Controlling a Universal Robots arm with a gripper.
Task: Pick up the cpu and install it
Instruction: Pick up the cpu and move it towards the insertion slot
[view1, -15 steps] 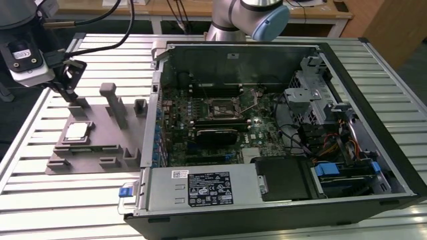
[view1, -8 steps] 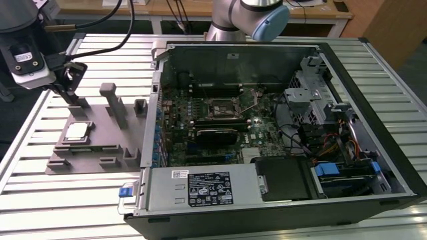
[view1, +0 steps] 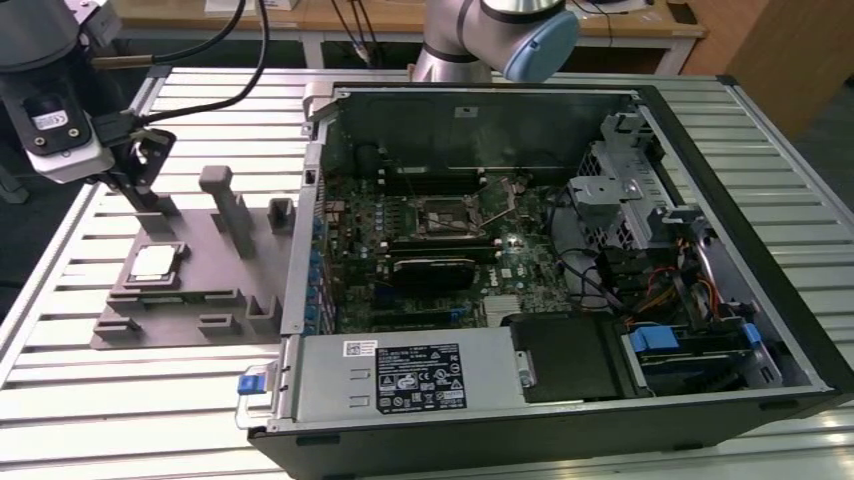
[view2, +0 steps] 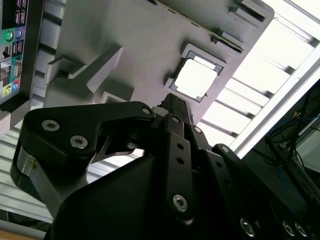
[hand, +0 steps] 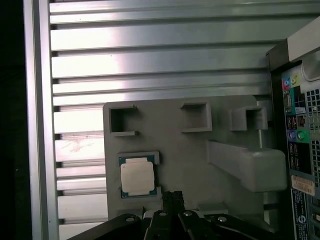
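Observation:
The cpu (view1: 154, 264) is a small silver-topped square lying flat in a recess of the grey holder plate (view1: 207, 275), at the exterior view's left, outside the computer case. Both wrist views show it too, the cpu (view2: 196, 79) bright in one and the cpu (hand: 136, 176) pale in the other. My gripper (view1: 134, 185) hangs above the plate's far end, a little beyond the chip and not touching it. Its black fingertips (hand: 172, 196) sit pressed together with nothing between them. The motherboard's socket (view1: 445, 213) lies open inside the case.
The open computer case (view1: 534, 250) takes up the middle and the exterior view's right, with a power supply (view1: 400, 375) at its near edge. Grey upright posts (view1: 220, 205) rise from the holder plate close to my gripper. The slatted metal table (view1: 134, 400) runs underneath.

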